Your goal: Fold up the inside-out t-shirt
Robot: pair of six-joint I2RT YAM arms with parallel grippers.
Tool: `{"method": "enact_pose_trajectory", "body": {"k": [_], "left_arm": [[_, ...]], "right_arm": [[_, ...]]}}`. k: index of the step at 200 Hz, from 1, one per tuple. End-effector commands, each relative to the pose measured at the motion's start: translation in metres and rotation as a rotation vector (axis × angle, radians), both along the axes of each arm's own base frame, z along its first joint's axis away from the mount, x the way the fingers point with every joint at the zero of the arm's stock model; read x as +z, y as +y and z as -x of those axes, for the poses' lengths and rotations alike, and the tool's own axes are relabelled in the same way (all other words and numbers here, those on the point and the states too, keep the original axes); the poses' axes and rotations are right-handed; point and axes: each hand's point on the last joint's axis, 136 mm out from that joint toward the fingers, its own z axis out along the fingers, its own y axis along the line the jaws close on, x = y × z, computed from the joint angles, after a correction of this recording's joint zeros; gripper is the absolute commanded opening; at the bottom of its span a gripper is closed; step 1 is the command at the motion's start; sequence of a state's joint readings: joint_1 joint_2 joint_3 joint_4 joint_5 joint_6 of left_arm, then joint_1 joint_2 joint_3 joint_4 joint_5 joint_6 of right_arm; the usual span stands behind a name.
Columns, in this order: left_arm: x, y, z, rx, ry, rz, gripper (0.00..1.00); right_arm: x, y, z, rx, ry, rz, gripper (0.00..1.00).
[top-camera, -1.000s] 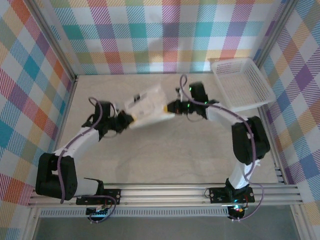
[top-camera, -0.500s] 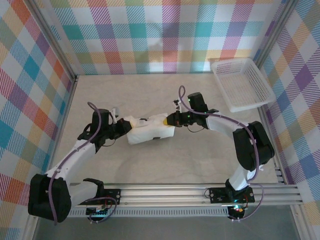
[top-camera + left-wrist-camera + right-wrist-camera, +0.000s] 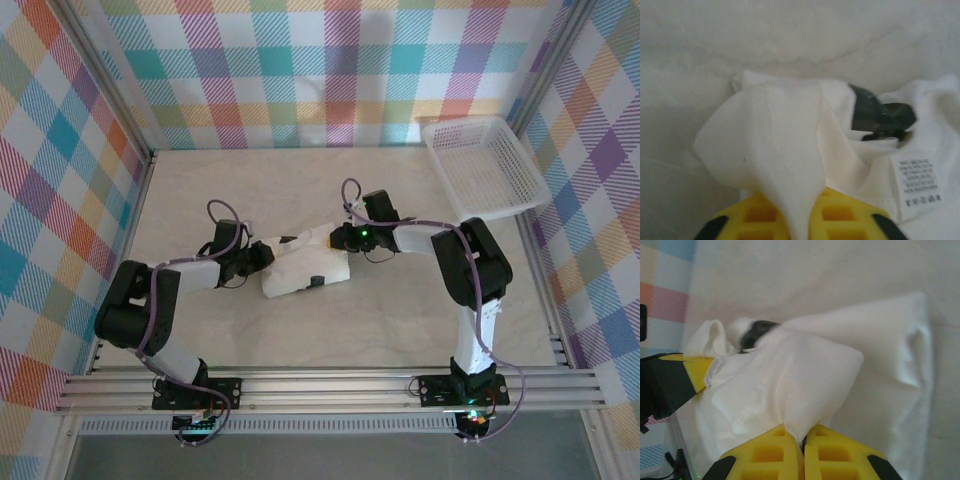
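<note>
Far right of t-shirt (image 3: 295, 272), basket (image 3: 460, 120).

Print on t-shirt (image 3: 785, 135) label (image 3: 917, 182) illegible

Arms: your left arm (image 3: 185, 272) and right arm (image 3: 470, 265) have white links and black joint housings.
Cables: purple cables (image 3: 222, 208) loop along both.
Fingers: left fingers (image 3: 840, 215) and right fingers (image 3: 765, 455) are yellow with square recesses and black corners.
Light: a green light (image 3: 362, 235) glows on the right wrist.
</note>
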State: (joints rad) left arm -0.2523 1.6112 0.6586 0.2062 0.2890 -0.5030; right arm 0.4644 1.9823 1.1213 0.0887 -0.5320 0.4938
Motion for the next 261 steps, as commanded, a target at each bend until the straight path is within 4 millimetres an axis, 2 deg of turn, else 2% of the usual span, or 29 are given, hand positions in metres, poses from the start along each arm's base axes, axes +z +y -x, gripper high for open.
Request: {"method": "enact_pose_trajectory", "body": {"k": [1,19,34,59,72,90,104,124,135,146,158,169,179,199,212,234,261], "left_arm": [[0.022,-0.002,-0.018,0.025,-0.098,0.013,0.29],[0.034,0.000,-0.016,0.022,-0.089,-0.005,0.42],[0.056,0.006,-0.011,0.030,-0.103,-0.034,0.51],[0.098,0.022,0.005,0.066,-0.141,-0.089,0.62],[0.112,0.023,0.016,0.063,-0.145,-0.074,0.64],[0.119,0.013,0.031,0.044,-0.132,-0.018,0.65],[0.110,0.004,0.043,0.026,-0.092,-0.013,0.66],[0.090,0.000,0.057,0.019,-0.040,-0.054,0.67],[0.080,0.001,0.062,0.022,-0.012,-0.066,0.69],[0.078,0.002,0.064,0.020,-0.003,-0.071,0.70],[0.082,0.005,0.068,0.019,-0.002,-0.085,0.74],[0.095,0.010,0.067,0.027,-0.048,-0.100,0.77],[0.110,0.016,0.066,0.043,-0.104,-0.115,0.86],[0.133,0.028,0.068,0.078,-0.191,-0.143,0.99],[0.140,0.031,0.070,0.087,-0.213,-0.147,1.00],[0.145,0.032,0.075,0.091,-0.225,-0.135,1.00],[0.150,0.039,0.079,0.129,-0.229,-0.133,1.00]], "right_arm": [[0.006,-0.004,-0.005,-0.010,-0.046,0.010,0.34],[0.027,-0.010,-0.005,-0.028,-0.077,0.032,0.46],[0.044,-0.024,-0.005,-0.073,-0.099,0.096,0.54],[0.071,-0.037,0.004,-0.120,-0.136,0.116,0.59],[0.078,-0.030,0.019,-0.102,-0.151,0.113,0.59],[0.069,-0.007,0.047,-0.019,-0.166,0.145,0.58],[0.044,0.008,0.065,0.047,-0.143,0.187,0.58],[-0.007,0.006,0.075,0.050,-0.052,0.264,0.55],[-0.019,0.005,0.077,0.049,-0.002,0.291,0.54],[-0.013,0.009,0.079,0.061,0.007,0.279,0.54],[0.005,0.010,0.076,0.030,-0.013,0.247,0.56],[0.018,-0.002,0.068,-0.094,0.007,0.206,0.58],[0.028,-0.014,0.060,-0.226,0.046,0.132,0.59],[0.030,-0.031,0.055,-0.423,0.104,0.073,0.60],[0.023,-0.031,0.058,-0.478,0.184,0.070,0.60],[0.009,-0.013,0.064,-0.507,0.322,0.045,0.57],[0.002,0.044,0.066,-0.499,0.446,-0.033,0.46]]}}
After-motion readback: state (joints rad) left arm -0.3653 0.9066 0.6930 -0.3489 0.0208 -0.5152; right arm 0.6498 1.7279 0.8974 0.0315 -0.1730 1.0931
